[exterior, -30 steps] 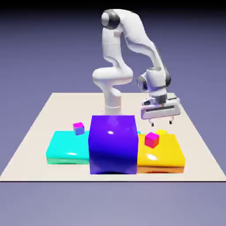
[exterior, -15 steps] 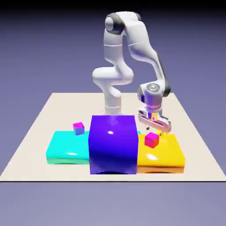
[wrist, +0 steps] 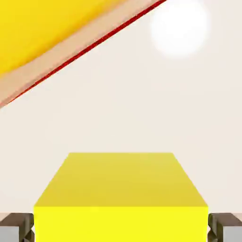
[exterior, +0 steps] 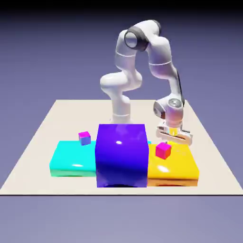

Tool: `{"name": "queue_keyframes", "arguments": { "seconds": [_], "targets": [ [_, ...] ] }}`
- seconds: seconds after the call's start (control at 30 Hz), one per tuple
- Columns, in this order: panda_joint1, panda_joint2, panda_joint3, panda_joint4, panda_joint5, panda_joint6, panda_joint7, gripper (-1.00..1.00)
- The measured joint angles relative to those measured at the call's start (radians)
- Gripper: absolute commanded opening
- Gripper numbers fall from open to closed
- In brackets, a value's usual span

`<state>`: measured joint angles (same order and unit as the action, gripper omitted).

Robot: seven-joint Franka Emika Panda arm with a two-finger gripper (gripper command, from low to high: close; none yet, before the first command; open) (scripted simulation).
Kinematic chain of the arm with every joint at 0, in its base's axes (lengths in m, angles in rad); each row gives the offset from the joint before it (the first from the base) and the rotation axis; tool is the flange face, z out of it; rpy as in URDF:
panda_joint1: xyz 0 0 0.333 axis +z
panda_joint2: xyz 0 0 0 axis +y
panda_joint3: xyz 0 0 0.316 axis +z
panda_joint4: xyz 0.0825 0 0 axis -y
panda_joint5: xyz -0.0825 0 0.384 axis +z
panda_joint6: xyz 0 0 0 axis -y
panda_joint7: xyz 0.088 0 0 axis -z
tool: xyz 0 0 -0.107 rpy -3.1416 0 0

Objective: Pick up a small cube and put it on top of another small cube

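Observation:
The small yellow cube (wrist: 121, 189) fills the lower hand view and lies on the pale table (wrist: 142, 108). A grey fingertip (wrist: 19, 228) shows on each side of it. My gripper (wrist: 121, 228) is open and straddles the cube. In the exterior view my gripper (exterior: 174, 138) is low at the table, just behind the large flat yellow block (exterior: 178, 166), and hides nearly all of the cube. A magenta cube (exterior: 163, 150) sits on that yellow block, just in front of my gripper. Another magenta cube (exterior: 84, 137) rests on the cyan block (exterior: 71, 161).
A tall blue-violet block (exterior: 121, 154) stands between the cyan and yellow blocks. The flat yellow block's edge (wrist: 38, 28) crosses the hand view's upper left corner. The table's right edge (exterior: 209, 137) runs close beside my gripper.
The arm has moved toward the exterior view's right and come down. The hand has turned, and the gripper has sunk to the table around the small yellow cube.

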<state>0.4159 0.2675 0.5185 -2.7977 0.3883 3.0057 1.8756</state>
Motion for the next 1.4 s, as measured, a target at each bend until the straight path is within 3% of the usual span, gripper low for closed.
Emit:
{"name": "queue_keyframes", "arguments": {
  "seconds": [0.3, 1.2, 1.4],
  "targets": [
    [-0.131, -0.273, 0.152, -0.029, 0.135, -0.242, -0.076, -1.0],
    [-0.799, -1.252, 0.601, -0.245, 0.744, -1.067, -0.762, -1.0],
    [-0.903, -1.221, 0.805, -0.241, 0.923, -1.02, -0.843, -1.0]
  ]
}}
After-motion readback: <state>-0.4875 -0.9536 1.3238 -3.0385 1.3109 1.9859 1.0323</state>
